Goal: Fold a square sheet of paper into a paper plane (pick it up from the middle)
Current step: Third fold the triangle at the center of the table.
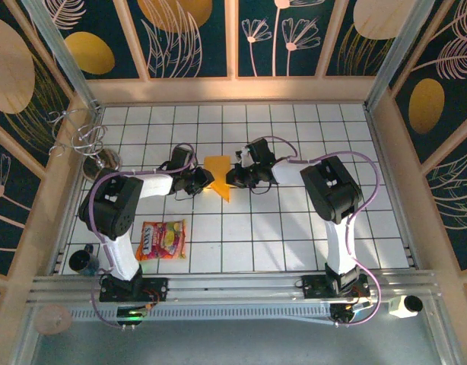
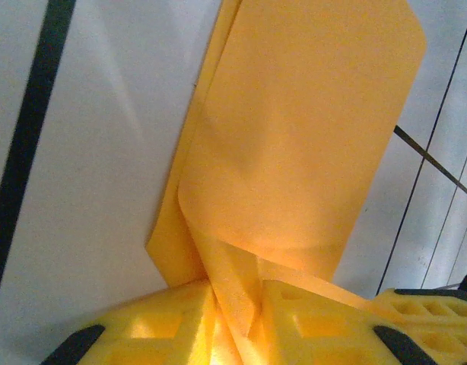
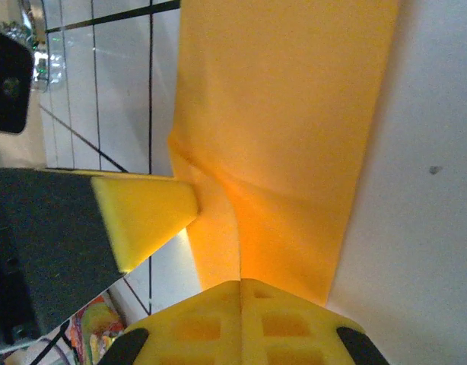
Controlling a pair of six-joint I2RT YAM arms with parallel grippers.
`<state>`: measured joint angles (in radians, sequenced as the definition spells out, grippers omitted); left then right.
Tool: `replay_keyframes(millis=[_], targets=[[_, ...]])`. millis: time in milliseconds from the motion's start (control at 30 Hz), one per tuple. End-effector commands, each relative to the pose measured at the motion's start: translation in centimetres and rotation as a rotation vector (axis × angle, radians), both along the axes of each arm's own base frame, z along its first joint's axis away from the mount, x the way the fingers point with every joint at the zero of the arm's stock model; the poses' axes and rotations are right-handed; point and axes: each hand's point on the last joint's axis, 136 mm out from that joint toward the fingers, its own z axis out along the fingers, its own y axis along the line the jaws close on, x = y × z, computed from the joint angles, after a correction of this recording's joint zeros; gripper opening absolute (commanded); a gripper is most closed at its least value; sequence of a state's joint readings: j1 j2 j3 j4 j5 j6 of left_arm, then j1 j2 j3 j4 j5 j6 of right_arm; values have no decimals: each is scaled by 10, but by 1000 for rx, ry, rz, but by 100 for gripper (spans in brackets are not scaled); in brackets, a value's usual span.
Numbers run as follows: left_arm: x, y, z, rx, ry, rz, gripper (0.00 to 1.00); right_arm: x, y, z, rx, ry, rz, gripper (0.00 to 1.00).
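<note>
Orange-yellow square paper sheet [image 1: 217,175], folded partway to a point, is clamped by your right gripper while your left gripper [image 2: 235,308] opens; dart creases likely remain.

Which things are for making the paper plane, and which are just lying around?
For the job: orange paper sheet; left end effector; right end effector.

Just lying about: snack packet; wire metal object; dark round object.
</note>
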<state>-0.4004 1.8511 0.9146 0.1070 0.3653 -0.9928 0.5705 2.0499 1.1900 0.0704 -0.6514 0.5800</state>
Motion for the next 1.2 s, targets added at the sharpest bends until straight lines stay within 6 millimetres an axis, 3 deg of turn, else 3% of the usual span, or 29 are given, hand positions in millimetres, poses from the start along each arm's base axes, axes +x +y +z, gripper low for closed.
replay_keyframes(millis=[0,200,433,733,1167], targets=[[3,6,18,12,-19,3,27,7,0,5,-36,-88,25,2],[34,10,63,12,-151,-26,33,1,-1,7,-53,-148,106,1],[46,-5,71,-4,-188,-118,31,-17,-6,10,-63,-148,189,1],[35,-18,24,75,-78,-212,25,-37,-16,9,-87,-124,233,1],[23,-6,-16,180,34,-217,18,-24,4,11,-93,-198,249,1]])
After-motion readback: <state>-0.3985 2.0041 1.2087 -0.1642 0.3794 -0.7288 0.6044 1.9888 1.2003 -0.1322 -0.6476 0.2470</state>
